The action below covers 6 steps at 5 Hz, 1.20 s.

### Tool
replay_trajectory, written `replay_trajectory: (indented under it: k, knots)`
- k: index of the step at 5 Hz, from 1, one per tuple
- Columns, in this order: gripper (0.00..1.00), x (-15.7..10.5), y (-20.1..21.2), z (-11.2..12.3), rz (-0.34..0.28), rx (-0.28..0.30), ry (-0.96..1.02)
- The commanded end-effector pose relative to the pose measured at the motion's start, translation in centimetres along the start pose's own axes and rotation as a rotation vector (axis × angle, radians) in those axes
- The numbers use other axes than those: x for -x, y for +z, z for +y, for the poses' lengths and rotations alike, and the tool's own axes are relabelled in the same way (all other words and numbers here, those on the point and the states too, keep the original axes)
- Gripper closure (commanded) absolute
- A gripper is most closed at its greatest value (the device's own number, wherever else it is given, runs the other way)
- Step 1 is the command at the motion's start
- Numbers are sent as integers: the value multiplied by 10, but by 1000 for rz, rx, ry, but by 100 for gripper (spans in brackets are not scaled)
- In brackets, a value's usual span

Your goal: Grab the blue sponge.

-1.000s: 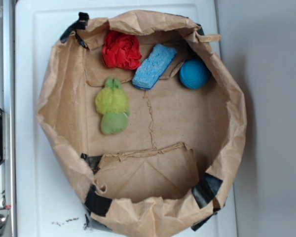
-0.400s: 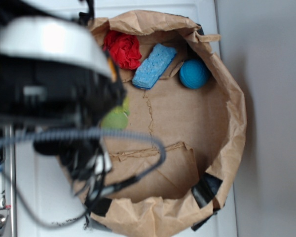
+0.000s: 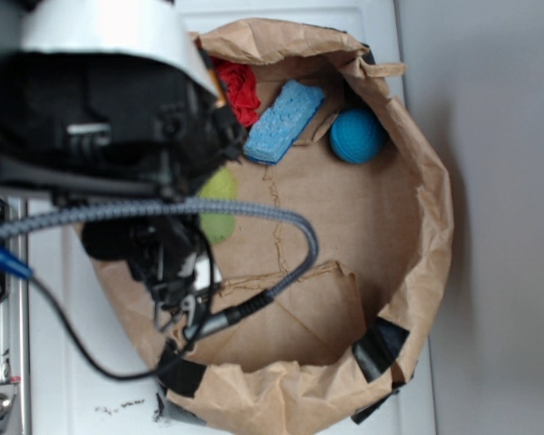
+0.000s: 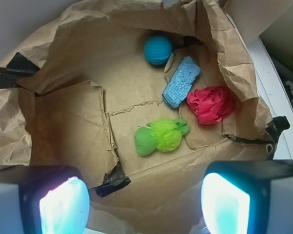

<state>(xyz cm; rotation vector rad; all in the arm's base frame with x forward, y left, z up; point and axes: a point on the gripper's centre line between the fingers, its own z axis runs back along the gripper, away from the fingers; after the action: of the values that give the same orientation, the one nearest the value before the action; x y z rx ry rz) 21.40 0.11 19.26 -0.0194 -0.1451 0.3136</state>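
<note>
Poised above the left side of a brown paper bag (image 3: 417, 181) on a white surface (image 3: 63, 381), arm blurred and filling the upper left of the exterior view.

Seen from the wrist camera with pincer (image 4: 144, 204) spread wide, its two fingers (image 4: 63, 204) at the bottom corners well apart, gripping nothing and touching nothing. Resting on the bag floor well clear of the pincer: the blue sponge (image 4: 181, 82), lying slantwise between a blue ball (image 4: 158, 49) and a red fluffy clump (image 4: 211, 105), apparently just touching the clump, though hard to confirm. Lying near the sponge toward the bag's middle, a green fuzzy toy (image 4: 161, 137), partly hidden under the arm in the exterior view.
</note>
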Motion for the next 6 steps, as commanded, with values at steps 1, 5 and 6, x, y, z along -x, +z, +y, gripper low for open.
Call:
replay_trajectory:
  k: [1,5,6]
  knots:
    - [0,-22,-35,13,-63,-11,77]
    - [0,-72,-117,43,-188,-20,216]
    - [0,-66,-113,44,-256,-1,134]
